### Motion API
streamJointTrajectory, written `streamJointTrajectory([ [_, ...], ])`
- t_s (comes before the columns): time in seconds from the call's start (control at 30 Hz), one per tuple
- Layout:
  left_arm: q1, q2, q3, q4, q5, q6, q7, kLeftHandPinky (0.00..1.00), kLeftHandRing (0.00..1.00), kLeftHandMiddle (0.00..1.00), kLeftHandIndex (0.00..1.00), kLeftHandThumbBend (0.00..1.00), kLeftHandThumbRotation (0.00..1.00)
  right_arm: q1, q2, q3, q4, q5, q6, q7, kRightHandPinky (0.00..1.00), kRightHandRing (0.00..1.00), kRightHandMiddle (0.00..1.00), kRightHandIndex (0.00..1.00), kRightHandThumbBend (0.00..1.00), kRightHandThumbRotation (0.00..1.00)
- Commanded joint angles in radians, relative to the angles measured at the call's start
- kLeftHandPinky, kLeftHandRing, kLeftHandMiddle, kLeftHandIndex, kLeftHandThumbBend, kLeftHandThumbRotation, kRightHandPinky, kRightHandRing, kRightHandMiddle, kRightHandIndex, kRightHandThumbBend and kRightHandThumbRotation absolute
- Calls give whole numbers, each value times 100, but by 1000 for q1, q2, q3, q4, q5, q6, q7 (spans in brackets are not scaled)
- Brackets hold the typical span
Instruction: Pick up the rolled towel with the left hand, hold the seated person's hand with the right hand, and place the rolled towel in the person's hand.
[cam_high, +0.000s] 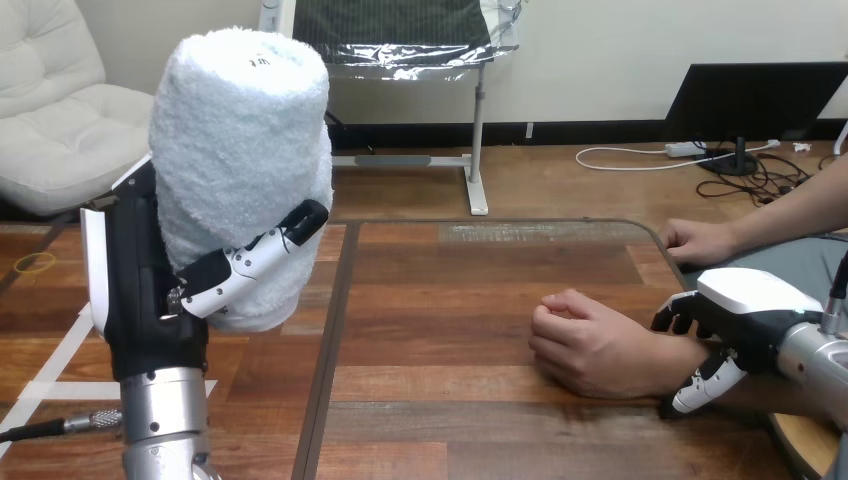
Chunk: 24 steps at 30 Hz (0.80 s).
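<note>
My left hand (150, 290) grips the rolled towel (240, 150) upright, raised by the table's (450, 300) left edge. My right hand (745, 305) is open astride the person's wrist (662, 362) near the right edge. The person's nearer hand (590, 345) is fisted, so I should steady the wrist, wait for an open palm, then carry the towel across level.

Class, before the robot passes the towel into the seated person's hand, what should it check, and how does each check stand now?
1. Rolled towel gripped in left robot hand: ok.
2. Right robot hand curled round the person's wrist: not ok, its fingers are still open.
3. Person's nearer hand open to receive: not ok, its fingers are curled, palm down.
4. Wooden table between towel and that hand free of obstacles: ok.
</note>
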Motion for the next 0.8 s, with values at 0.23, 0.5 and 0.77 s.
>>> streamJointTrajectory([
  [0.23,-83,5,13,-20,-10,-41,0,19,25,31,37,57,0,19,27,30,3,0,2,41,57,79,82,83,100,27],
  [0.5,-84,7,15,-25,-2,-35,4,20,26,31,37,56,0,16,25,30,0,0,2,57,58,79,82,83,100,24],
  [0.77,-86,3,18,-27,-1,-33,7,20,26,32,37,56,0,15,25,32,-1,-6,-2,53,54,76,79,80,100,17],
])
